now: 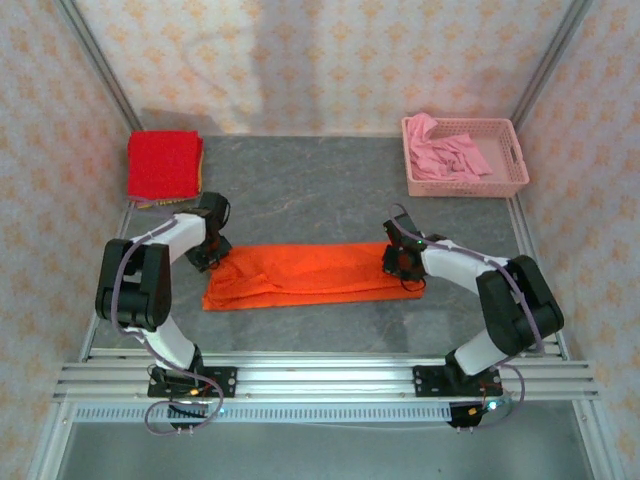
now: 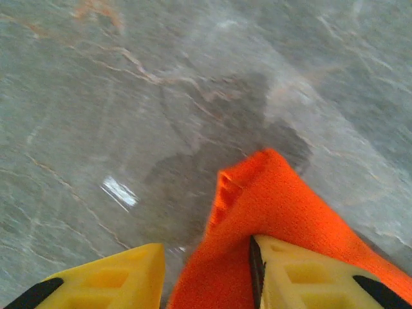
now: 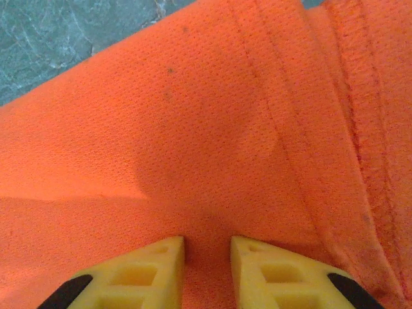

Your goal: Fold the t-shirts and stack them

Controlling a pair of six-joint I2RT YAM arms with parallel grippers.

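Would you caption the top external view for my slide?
Left gripper and right gripper at the ends of the orange shirt; red shirt folded far-left.

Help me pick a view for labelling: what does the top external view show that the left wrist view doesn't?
Top external adds the folded red cloth t-shirt far left, the pink plastic lattice basket holding pink cloth far right, plus the left arm and right arm. Left wrist adds a close look at the yellow fingers, the bright orange cloth t-shirt's corner between them. Both show that t-shirt and the grey stone-patterned table.
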